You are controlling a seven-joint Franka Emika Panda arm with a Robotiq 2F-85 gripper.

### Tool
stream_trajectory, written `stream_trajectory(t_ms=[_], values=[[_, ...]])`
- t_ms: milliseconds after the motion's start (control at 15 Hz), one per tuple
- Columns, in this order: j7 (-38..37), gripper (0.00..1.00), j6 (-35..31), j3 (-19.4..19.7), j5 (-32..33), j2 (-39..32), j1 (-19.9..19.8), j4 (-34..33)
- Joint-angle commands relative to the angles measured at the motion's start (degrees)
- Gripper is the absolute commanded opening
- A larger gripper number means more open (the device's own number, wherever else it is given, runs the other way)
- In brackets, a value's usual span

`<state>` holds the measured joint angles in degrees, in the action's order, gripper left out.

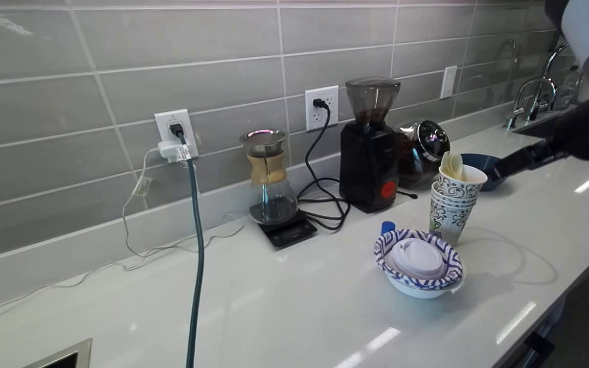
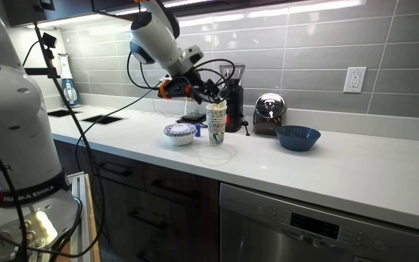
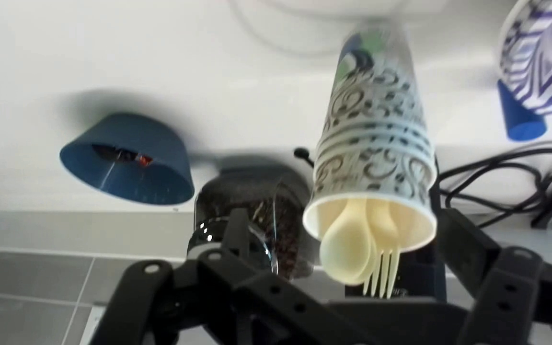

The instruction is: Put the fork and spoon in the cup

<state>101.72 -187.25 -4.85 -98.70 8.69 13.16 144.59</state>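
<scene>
two spoons and one fork lean inside the topmost stacked cup, fingers wide and empty, so placing looks finished and the next move likely calls for gentle retreat.

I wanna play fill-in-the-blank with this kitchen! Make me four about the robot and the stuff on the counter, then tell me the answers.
1. The spoons and fork stick out of the ____ cup in the stack.
2. The robot's hand is ____, not shut.
3. The bowl nearest the shiny-lidded jar is coloured ____.
4. On the black grinder, the round button is coloured ____.

Missing words: top; open; blue; red.
</scene>
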Motion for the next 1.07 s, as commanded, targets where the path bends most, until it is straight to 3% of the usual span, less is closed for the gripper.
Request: stream_trajectory(t_ms=[0,200,333,400,733,1000], values=[[-8.83,1.0,1.39,1.82,6.39,-0.46,1.0,4.7],[-13.77,1.0,4.55,3.21,11.24,-0.13,-0.13,7.53],[-19.48,1.0,8.98,4.4,17.85,0.52,-1.34,9.47],[-22.77,1.0,12.13,2.83,22.42,1.66,-4.46,10.08],[-41.28,1.0,33.25,5.59,43.58,8.56,-11.09,8.4],[-53.42,1.0,46.36,8.22,53.03,16.31,-13.43,3.01]])
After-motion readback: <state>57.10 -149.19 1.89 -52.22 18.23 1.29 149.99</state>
